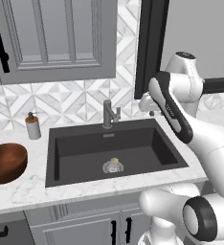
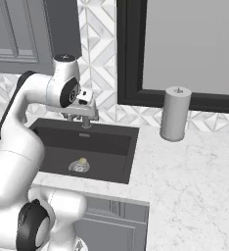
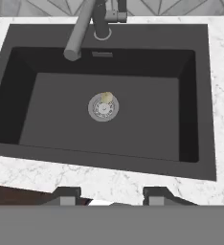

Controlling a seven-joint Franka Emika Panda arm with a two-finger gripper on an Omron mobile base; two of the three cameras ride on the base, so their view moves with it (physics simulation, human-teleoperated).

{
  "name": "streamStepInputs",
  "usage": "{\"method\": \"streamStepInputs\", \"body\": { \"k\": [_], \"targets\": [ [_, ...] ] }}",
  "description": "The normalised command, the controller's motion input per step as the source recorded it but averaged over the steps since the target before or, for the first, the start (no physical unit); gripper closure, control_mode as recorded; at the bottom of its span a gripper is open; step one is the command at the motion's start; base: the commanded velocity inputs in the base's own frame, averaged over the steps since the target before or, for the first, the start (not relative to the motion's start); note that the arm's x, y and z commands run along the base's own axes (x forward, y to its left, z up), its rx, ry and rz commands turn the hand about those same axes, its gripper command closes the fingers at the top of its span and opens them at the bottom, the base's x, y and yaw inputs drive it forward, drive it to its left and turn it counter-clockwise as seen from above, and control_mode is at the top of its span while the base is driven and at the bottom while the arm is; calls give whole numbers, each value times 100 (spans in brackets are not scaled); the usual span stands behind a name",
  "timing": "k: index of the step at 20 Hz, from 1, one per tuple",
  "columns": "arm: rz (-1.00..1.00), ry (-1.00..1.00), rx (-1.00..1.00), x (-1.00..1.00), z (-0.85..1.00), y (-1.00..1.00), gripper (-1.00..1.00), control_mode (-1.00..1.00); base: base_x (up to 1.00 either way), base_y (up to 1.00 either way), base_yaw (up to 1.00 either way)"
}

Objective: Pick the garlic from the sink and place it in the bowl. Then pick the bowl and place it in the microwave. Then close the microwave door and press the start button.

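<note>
The garlic (image 1: 115,161) (image 2: 82,161) (image 3: 106,97), a small cream bulb, rests on the rim of the round metal drain (image 3: 103,108) in the dark sink (image 1: 75,148) (image 2: 106,142) (image 3: 152,115). A reddish-brown wooden bowl (image 1: 6,162) stands on the counter left of the sink. My gripper (image 1: 147,106) (image 2: 84,109) (image 3: 111,195) hangs high over the basin's front edge, well short of the faucet, looking down. It is open, with nothing between its tips. The microwave and its door are out of view.
The grey faucet (image 1: 109,114) (image 3: 83,28) rises behind the basin, across from my hand. A soap dispenser (image 1: 33,126) stands at the back left. A paper towel roll (image 2: 175,113) stands right of the sink under a black-framed panel (image 2: 131,54). Cabinets hang above.
</note>
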Motion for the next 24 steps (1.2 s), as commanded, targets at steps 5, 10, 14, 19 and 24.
{"method": "streamStepInputs", "body": {
  "k": [5, 10, 14, 19, 24],
  "targets": [
    [0, 0, 1, -40, -11, 10, -100, -100, 0, 0, 0],
    [0, 2, 10, -42, -21, 36, -100, -100, 0, 0, 0],
    [0, 2, 0, -7, -44, 35, -100, -100, 0, 0, 0],
    [-1, 0, -6, 5, -65, 19, -100, -100, 0, 0, 0],
    [0, -1, -6, 30, -71, 0, -100, -100, 0, 0, 0]
  ]
}}
